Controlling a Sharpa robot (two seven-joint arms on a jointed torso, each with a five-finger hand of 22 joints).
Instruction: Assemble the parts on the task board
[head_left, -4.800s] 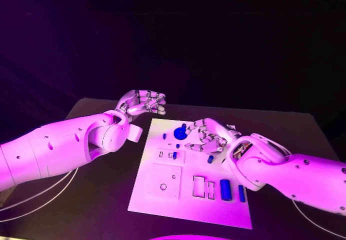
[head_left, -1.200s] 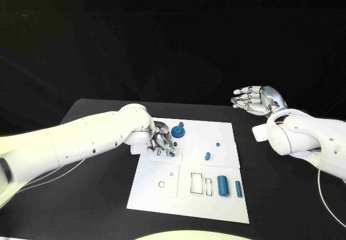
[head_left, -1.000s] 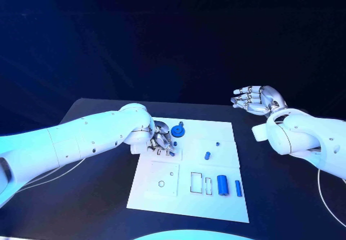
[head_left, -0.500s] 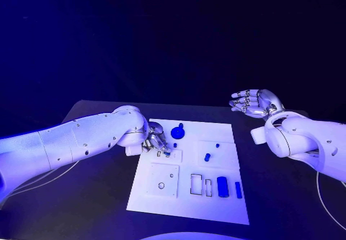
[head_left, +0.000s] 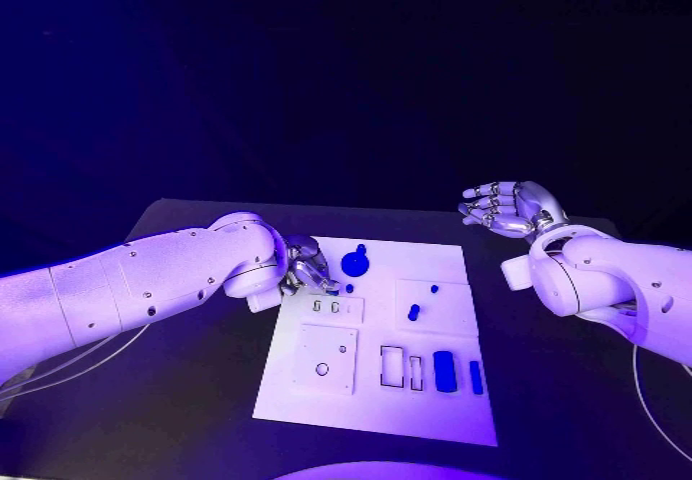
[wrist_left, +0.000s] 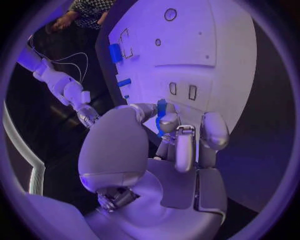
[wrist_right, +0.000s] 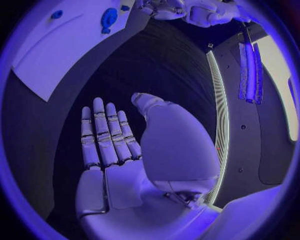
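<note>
The white task board (head_left: 368, 410) lies in the middle of the table, also seen in the left wrist view as the board (wrist_left: 219, 50). My left hand (head_left: 306, 270) hangs over its far left part with fingers curled in. In the left wrist view my left hand (wrist_left: 169, 150) pinches a small blue peg (wrist_left: 161, 111) between thumb and a fingertip; the same peg (head_left: 349, 288) shows at the fingertips in the head view. A round blue knob (head_left: 355, 263) stands just right of that hand. My right hand (head_left: 505, 207) is raised off the board's far right, fingers apart and holding nothing.
Two small blue pieces (head_left: 414, 312) stand in the board's right middle. A thick blue bar (head_left: 444, 370) and a thin one (head_left: 476, 376) lie near its front right, beside two empty slots (head_left: 394, 366). Black table (head_left: 173, 400) surrounds the board.
My right hand left the board and moved to the far right, while my left hand came down onto the board's far left. In the last second the left hand drew slightly back.
</note>
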